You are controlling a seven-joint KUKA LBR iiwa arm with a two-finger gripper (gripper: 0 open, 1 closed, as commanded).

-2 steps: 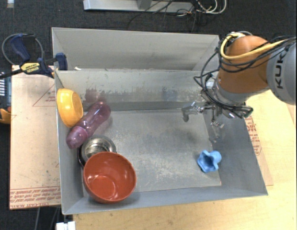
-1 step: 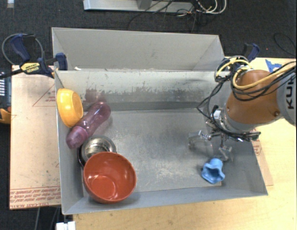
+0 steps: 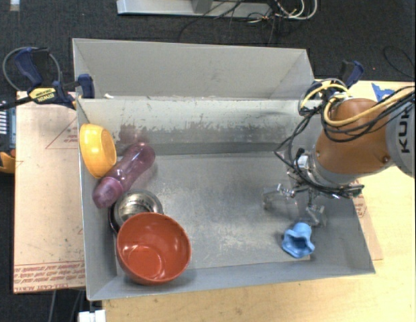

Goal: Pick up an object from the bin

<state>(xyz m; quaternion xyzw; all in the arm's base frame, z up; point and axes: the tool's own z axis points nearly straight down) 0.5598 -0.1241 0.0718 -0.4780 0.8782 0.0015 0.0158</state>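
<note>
Overhead, arm (image 3: pixel 352 139) bent in from right; tool (image 3: pixel 295 205) spread, beside blue crumpled lump (image 3: pixel 298 240).

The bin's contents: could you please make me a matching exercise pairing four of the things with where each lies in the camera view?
Things:
1. yellow bowl
2. purple bottle
3. red bowl
4. blue crumpled thing

Places:
A. lying slantwise by the left wall, just above the steel cup
B. at the right, just below the gripper
C. upper left corner, tipped on its side
D. lower left corner, upright

Pairs: 1-C, 2-A, 3-D, 4-B
</note>
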